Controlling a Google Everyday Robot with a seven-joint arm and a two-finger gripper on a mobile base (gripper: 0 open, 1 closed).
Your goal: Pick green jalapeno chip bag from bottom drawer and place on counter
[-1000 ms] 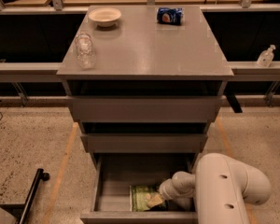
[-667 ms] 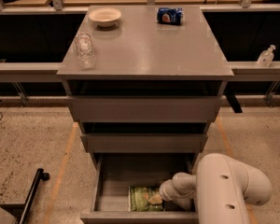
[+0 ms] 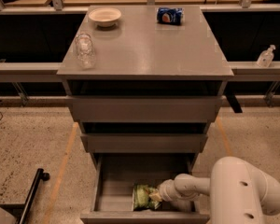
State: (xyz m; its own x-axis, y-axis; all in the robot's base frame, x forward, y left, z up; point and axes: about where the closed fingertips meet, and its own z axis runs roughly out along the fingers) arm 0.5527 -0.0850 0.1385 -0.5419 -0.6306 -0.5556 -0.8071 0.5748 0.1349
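Note:
The green jalapeno chip bag (image 3: 142, 197) lies inside the open bottom drawer (image 3: 113, 190), near its front, about in the middle. My gripper (image 3: 155, 198) reaches into the drawer from the right and touches the bag's right edge. My white arm (image 3: 233, 190) fills the lower right corner. The counter (image 3: 144, 45) is the grey top of the cabinet above.
On the counter stand a white bowl (image 3: 105, 17) at the back left, a clear glass (image 3: 84, 49) at the left and a blue can (image 3: 170, 16) at the back right. A sanitiser bottle (image 3: 265, 57) sits on the right ledge. A black bar (image 3: 31, 195) lies on the floor at left.
The gripper has stayed at the bag's right edge; the bag has shifted slightly. Nothing else has moved.

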